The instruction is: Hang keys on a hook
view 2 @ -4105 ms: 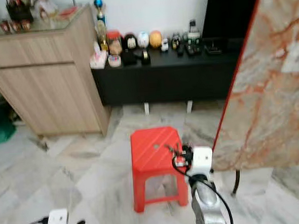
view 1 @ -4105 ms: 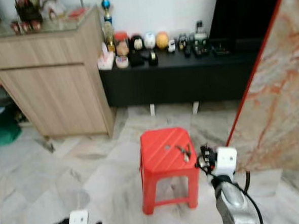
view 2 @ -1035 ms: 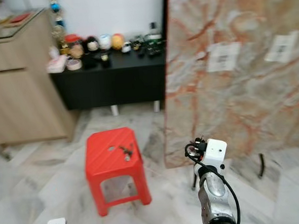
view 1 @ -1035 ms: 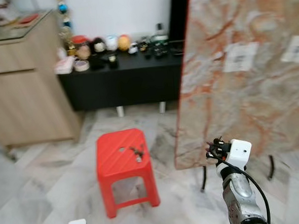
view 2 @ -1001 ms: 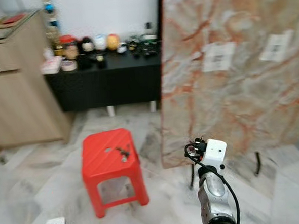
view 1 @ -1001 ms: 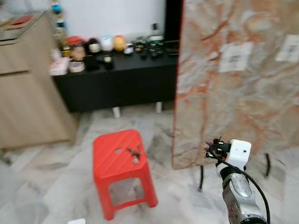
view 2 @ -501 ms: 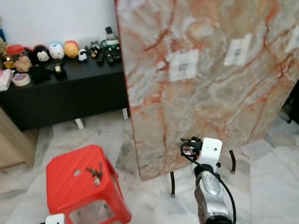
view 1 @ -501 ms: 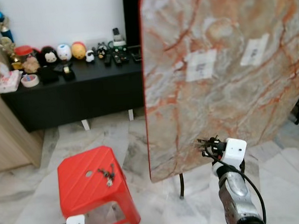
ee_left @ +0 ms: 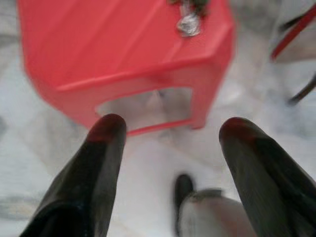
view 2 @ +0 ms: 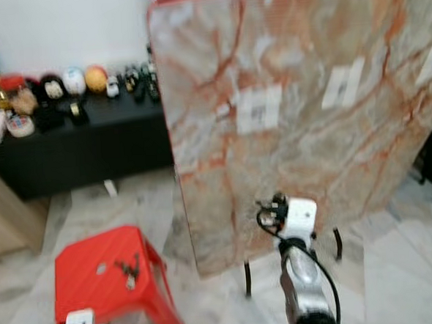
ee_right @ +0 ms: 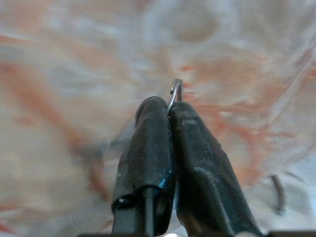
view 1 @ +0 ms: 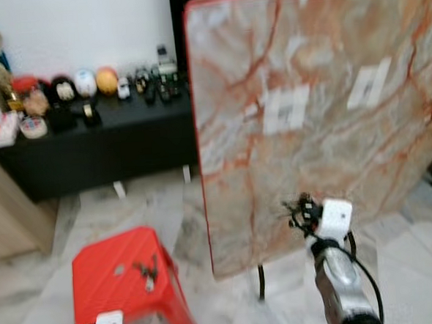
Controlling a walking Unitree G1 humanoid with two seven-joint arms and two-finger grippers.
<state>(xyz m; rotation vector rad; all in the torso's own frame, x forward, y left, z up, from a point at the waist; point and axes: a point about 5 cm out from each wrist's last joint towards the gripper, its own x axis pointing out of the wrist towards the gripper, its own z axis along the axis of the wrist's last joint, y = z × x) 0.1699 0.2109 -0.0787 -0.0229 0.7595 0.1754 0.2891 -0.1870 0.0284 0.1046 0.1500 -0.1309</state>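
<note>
Two things changed over the last seconds, both from the robot turning to its right, not from objects moving: the tilted marble slab now takes up most of the head view, and the red stool has slid to the lower left corner. The frames are blurred, so the turn is probably not finished. The right gripper stays raised in front of the slab's lower part, fingers pressed together on a thin bent metal loop that pokes out past the tips; it is likely a key ring, with a dark bunch at the claw in the head view, too small to confirm. A set of keys still lies on the stool top, untouched, well apart from the right gripper. The left gripper hangs low beside the stool with its fingers spread apart, holding nothing. For the task, this looks like the carry phase, with the robot swinging away from the stool towards wherever the hook is. No hook can be made out on the slab, just white labels, so hanging is not yet started. The black cabinet with ornaments sits behind at the left.
</note>
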